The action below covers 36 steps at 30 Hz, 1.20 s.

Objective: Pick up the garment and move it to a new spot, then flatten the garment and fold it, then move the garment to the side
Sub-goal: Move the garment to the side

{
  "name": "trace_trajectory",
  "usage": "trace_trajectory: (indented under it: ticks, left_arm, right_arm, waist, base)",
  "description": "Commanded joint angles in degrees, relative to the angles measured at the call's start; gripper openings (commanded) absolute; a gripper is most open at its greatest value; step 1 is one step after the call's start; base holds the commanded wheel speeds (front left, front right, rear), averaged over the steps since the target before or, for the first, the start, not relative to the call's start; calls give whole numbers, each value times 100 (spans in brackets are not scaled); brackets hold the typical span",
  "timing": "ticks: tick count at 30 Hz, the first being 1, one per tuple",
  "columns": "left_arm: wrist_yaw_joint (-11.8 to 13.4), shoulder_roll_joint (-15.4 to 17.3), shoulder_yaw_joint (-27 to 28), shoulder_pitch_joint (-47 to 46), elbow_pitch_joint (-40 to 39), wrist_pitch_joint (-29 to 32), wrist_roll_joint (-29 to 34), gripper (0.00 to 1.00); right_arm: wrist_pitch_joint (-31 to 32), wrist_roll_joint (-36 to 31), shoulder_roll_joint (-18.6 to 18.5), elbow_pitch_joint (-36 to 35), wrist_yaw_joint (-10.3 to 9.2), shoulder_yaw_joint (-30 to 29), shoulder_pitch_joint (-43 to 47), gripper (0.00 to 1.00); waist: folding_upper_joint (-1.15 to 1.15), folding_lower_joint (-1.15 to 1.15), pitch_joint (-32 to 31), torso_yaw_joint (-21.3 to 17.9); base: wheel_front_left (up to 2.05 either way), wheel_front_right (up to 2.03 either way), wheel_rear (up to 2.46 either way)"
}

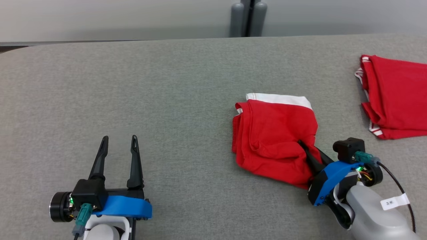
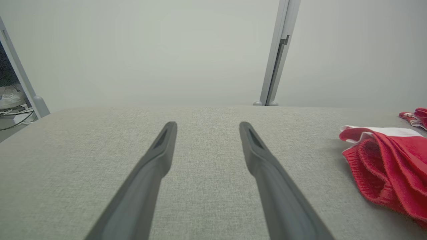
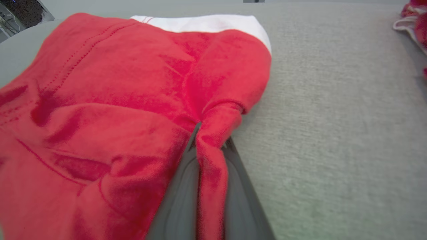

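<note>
The garment [image 1: 273, 133] is a folded red piece with a white band along its far edge, lying on the grey table right of centre. My right gripper [image 1: 305, 146] reaches into its near right edge and is shut on a pinched fold of the red cloth [image 3: 210, 146], which bunches up between the two dark fingers. My left gripper [image 1: 119, 140] is raised at the left over bare table, open, with nothing between its fingers [image 2: 160, 150]. In the left wrist view the garment [image 2: 387, 166] lies off to the right.
A second red garment [image 1: 395, 96] with white trim lies at the table's far right edge. The grey fabric table [image 1: 150, 93] stretches wide to the left and centre. A grey post [image 1: 248, 18] stands behind the table's far edge.
</note>
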Motion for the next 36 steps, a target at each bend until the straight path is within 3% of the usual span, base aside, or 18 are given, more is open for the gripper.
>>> trace_trajectory:
  ticks: [1,7,13,26,36]
  left_arm:
    - [-12,-4,23,-128,-30,-26,42,100]
    - [-84,-2,45,-330,7,-26,151,100]
    - [-153,2,108,-492,52,-26,242,100]
    - [-185,-1,140,-721,1,-26,263,100]
    - [-112,7,150,-814,-250,-25,334,100]
  right_arm:
    - [-22,-45,-183,-197,-4,-86,171,0]
    - [-23,-112,-551,-574,-3,-320,395,0]
    - [-25,-205,-693,-756,-2,-408,452,0]
    - [-25,-855,-1227,-1235,-3,-194,-765,0]
    - [109,-499,-2274,-986,-3,407,-1830,0]
  waist:
    - [0,0,1,-241]
    - [0,0,121,-755]
    - [0,0,219,-1048]
    - [0,0,556,-800]
    - [0,0,1085,-858]
  base:
    - [0,0,0]
    - [0,0,0]
    - [0,0,0]
    - [0,0,0]
    - [0,0,0]
